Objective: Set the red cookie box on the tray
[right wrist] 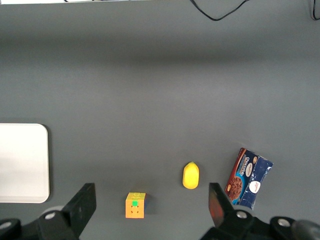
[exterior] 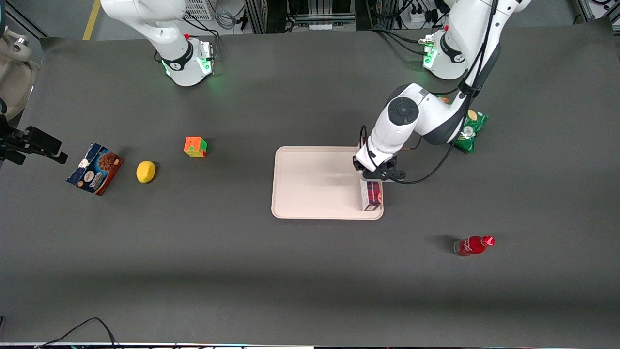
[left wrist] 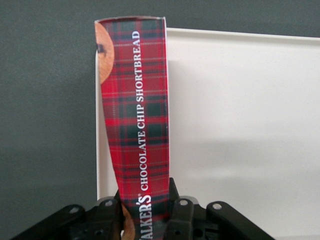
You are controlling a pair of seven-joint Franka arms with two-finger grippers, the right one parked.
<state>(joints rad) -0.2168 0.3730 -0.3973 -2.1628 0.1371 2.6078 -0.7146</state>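
The red cookie box (exterior: 371, 196), a long tartan carton, stands on its narrow edge along the side of the pale pink tray (exterior: 315, 182) that faces the working arm's end of the table. Its end nearest the front camera reaches the tray's corner. The left gripper (exterior: 374, 170) sits over the box's middle, shut on it. From the wrist, the red cookie box (left wrist: 136, 115) runs straight out between the black fingers (left wrist: 181, 215), lying over the tray (left wrist: 240, 125) edge.
A green chip bag (exterior: 471, 131) lies beside the working arm's elbow. A small red bottle (exterior: 473, 245) lies nearer the front camera than the tray. Toward the parked arm's end are a colour cube (exterior: 195, 147), a lemon (exterior: 146, 171) and a blue-brown cookie box (exterior: 95, 168).
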